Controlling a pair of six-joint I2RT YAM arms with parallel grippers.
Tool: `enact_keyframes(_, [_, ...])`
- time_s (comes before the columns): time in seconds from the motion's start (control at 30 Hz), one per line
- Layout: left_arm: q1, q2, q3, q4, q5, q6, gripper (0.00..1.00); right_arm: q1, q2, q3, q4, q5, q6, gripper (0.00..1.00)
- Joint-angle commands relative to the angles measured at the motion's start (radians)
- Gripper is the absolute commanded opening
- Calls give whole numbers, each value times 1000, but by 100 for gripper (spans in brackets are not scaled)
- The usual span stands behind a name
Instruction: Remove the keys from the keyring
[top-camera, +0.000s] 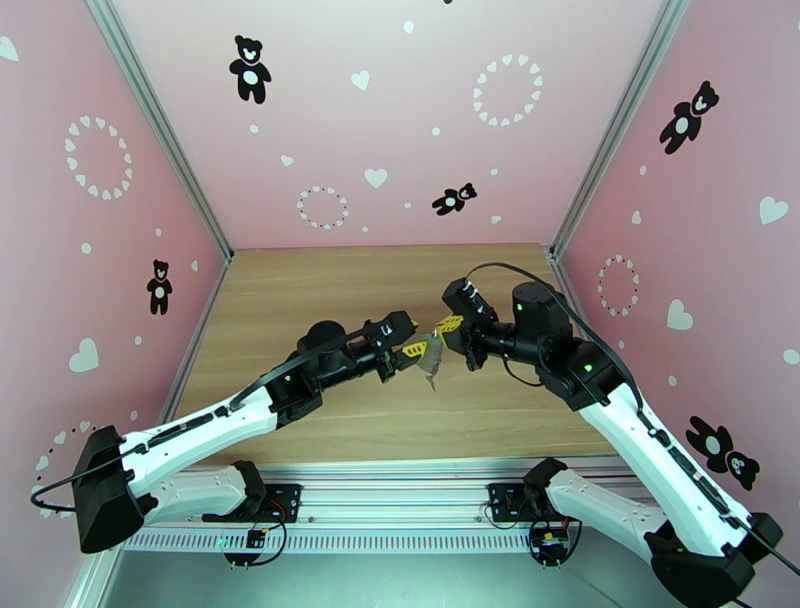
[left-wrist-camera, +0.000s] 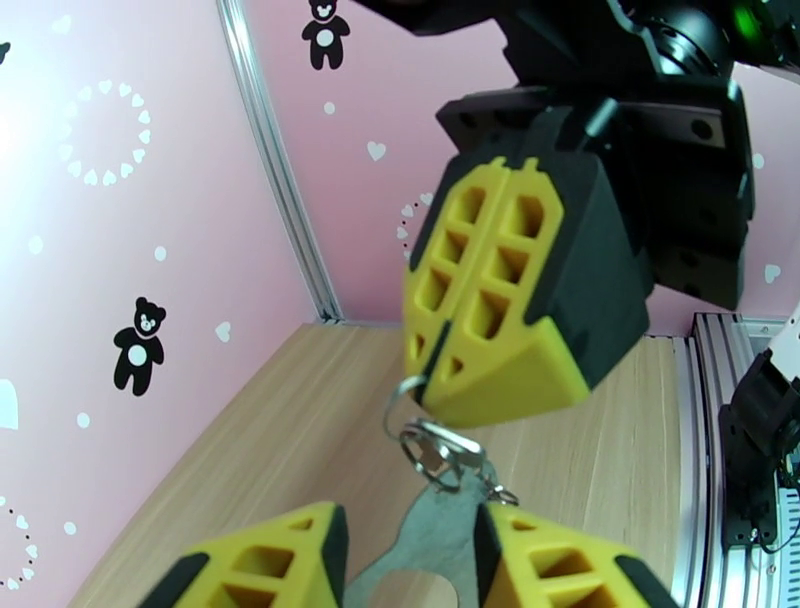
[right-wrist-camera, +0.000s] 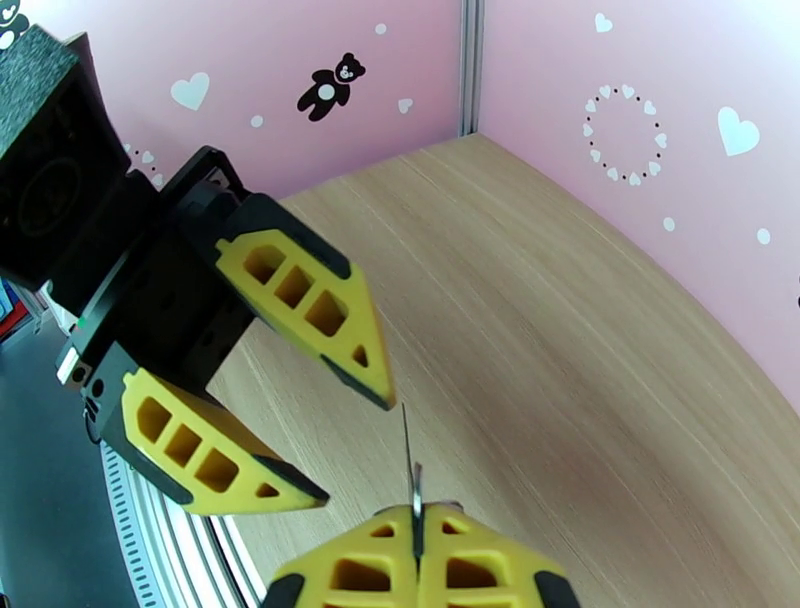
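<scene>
Because the right gripper (left-wrist-camera: 432, 385) is clamped shut on the top loop of the keyring (left-wrist-camera: 440, 450), the small silvery rings hang free below its yellow tips, in the air above the middle of the table (top-camera: 300, 300), about as far from the near edge as from the far one. That pinch looks meant to anchor the ring so the other arm has something to pull against. The left gripper (left-wrist-camera: 410, 520) faces it from just beside, its jaws standing apart on either side of a flat grey key (left-wrist-camera: 425, 545) that dangles from the rings. Whether either pad touches the key cannot be told. A second key cannot be made out. Holding the bundle off the wood probably lets the key hang clear of the ring, so the open jaws can close on it alone.
</scene>
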Motion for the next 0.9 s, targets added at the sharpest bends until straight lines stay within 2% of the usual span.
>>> enact_keyframes(0.0, [20,23,-24,84,39,23,46,-12,-23,9,20,-60,20,0])
enact_keyframes(0.1, [32,40,2,50,71,14,47,-19,-25,9,23,-74,26,0])
enact_keyframes(0.27, [53,63,14,99,140,-24,48,-22,-17,3,42,-97,47,0])
enact_keyframes(0.5, [57,98,48,69,210,-19,45,-22,-16,1,39,-86,48,0])
enact_keyframes(0.7, [58,117,62,76,228,-36,45,-22,-14,-6,51,-83,52,0])
enact_keyframes(0.87, [61,138,51,133,182,-63,40,-23,-28,-15,68,-62,59,0])
